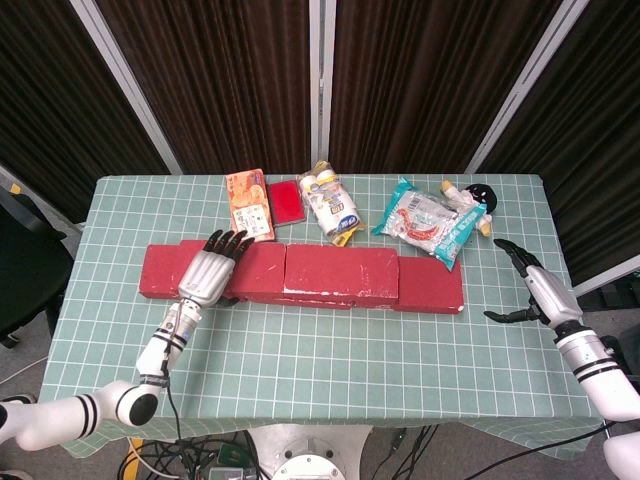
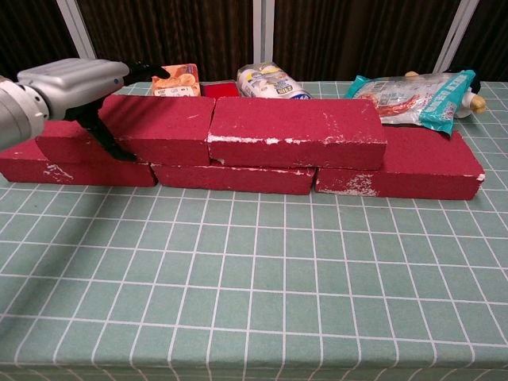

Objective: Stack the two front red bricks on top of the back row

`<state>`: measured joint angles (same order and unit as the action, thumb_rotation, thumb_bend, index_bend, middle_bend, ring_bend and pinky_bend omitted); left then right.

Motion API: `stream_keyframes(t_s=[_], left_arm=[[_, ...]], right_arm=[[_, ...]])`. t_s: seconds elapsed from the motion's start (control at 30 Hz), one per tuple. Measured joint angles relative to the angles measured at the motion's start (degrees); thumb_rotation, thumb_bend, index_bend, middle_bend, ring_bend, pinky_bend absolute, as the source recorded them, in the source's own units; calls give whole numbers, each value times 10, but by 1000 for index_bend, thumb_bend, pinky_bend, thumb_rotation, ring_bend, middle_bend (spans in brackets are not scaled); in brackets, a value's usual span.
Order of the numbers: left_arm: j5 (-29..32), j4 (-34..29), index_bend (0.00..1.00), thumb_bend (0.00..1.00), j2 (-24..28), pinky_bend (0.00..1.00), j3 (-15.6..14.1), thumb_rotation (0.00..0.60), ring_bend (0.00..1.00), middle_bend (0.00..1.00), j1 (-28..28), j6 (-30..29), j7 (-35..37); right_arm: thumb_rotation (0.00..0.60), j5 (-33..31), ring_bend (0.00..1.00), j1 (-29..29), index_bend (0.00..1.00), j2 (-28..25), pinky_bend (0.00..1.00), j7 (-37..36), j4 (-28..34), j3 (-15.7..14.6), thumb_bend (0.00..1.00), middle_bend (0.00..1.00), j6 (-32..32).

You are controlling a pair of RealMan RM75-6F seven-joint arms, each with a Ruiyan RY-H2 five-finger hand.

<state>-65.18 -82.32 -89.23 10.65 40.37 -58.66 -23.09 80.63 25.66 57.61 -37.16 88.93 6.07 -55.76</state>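
Both top bricks up on back row: left top brick (image 2: 131, 127), right top brick (image 2: 295, 131).

Left hand (image 1: 207, 272) on left one, fingers spread above top, thumb on front face.

Right hand (image 1: 530, 290) spread, holds nothing, well apart.

Tip imo: nudge left brick flush w/ neighbour, lift straight off, no drag.

Green checked tablecloth (image 1: 330, 350) covered table. Orange snack packet (image 1: 249, 202) lay at back, flat red packet (image 1: 286, 201) just beside it. Bag of small bottles (image 1: 331, 203) sat centre. Teal-edged snack bag (image 1: 428, 220) right; small dark object (image 1: 481, 196) beyond, possibly toy.
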Motion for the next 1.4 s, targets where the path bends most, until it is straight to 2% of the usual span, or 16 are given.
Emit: stream_keyframes(t_s=[0.17, 0.33, 1.4], left_arm=[[21, -17, 25, 32, 32, 0, -1, 600, 0, 0, -8, 1, -9], [28, -24, 25, 32, 42, 0, -7, 600, 0, 0, -12, 3, -13], [20, -5, 26, 21, 5, 0, -3, 600, 0, 0, 8, -1, -4]], right_arm=[[600, -1, 0, 2, 0, 3, 0, -2, 0, 2, 0, 0, 3], [600, -1, 0, 4, 0, 4, 0, 2, 2, 3, 0, 0, 4], [600, -8, 0, 7, 0, 13, 0, -11, -17, 6, 0, 0, 19]])
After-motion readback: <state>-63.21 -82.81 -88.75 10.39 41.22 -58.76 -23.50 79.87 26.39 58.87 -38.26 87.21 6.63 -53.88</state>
